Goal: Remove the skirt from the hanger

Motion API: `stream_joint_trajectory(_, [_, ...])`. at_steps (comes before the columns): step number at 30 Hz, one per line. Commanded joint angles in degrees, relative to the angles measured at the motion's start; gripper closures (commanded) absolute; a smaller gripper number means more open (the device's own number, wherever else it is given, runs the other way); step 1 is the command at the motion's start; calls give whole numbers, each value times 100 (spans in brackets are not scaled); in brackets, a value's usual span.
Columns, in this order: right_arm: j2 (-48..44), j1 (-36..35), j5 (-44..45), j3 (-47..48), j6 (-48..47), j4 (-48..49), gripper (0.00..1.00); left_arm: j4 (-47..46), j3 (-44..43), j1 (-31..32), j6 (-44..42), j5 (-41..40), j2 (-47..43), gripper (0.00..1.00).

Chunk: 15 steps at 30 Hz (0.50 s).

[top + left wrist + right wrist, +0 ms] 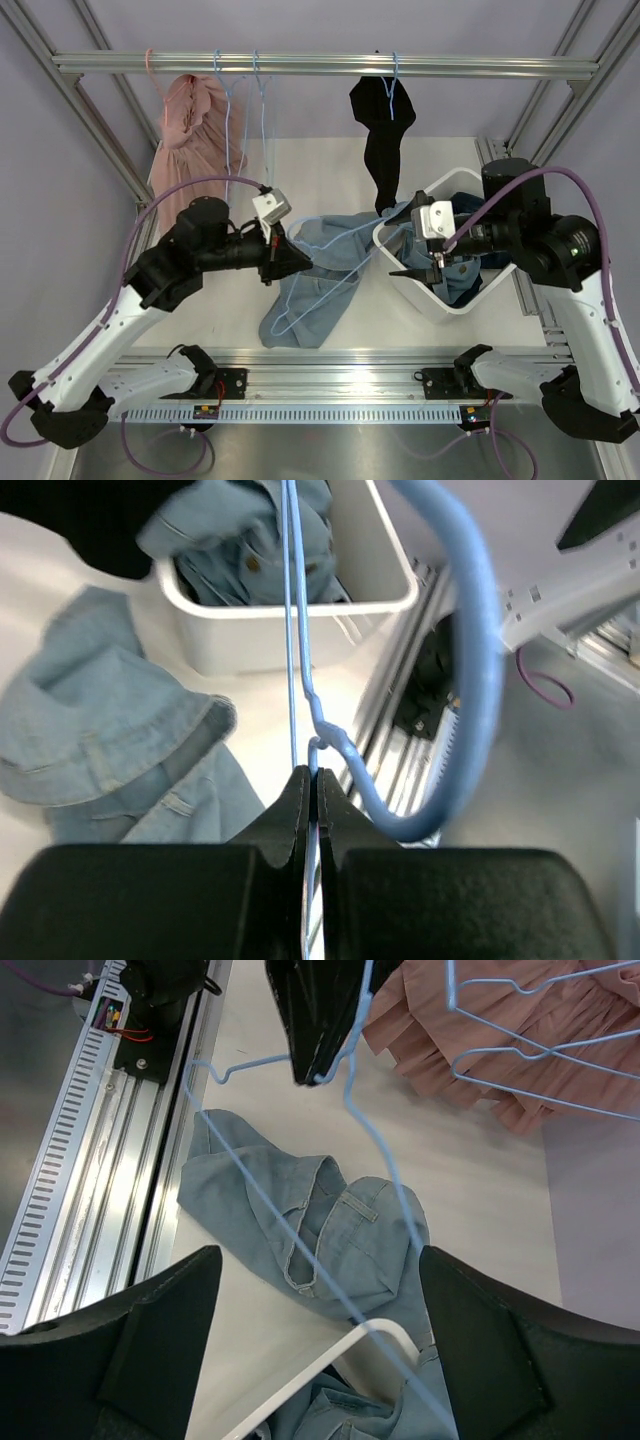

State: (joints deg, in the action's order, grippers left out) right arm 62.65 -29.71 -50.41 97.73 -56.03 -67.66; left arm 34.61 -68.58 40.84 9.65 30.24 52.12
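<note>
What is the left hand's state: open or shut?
Shut: the left hand pinches the blue hanger at its twisted neck, fingers pressed together.

Robot lab — aluminium-frame test rig (320,65)

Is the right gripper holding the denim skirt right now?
No, the fingers of the right gripper stand wide apart, holding nothing; the denim skirt lies beyond them.

Denim skirt (310,290) crumpled on table (330,170), blue wire hanger (478,640) raised over it
</note>
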Motion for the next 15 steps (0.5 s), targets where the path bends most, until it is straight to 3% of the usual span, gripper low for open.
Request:
stream_joint_trajectory(1, [387,-148,303,290,-93,-134,13,-130,-375,510,-33,255,333,100])
stream_joint_trajectory(6, [809,-701,1173,290,83,69,17,-305,-595,969,37,70,799,100])
stream_joint_trajectory(9, [1064,-825,1367,177,-4,-177,26,-367,-683,1031,63,70,861,100])
stream_joint_trajectory(13, [1091,-1054,1561,-254,66,-143,54,-367,-745,1040,98,96,853,100])
stream_joint_trajectory(14, [1030,-1063,1535,-316,153,-29,68,-376,-728,1049,98,70,853,100])
stream_joint_trajectory(15, [1012,-1063,1508,-412,197,24,75,-376,-719,1040,98,52,827,100])
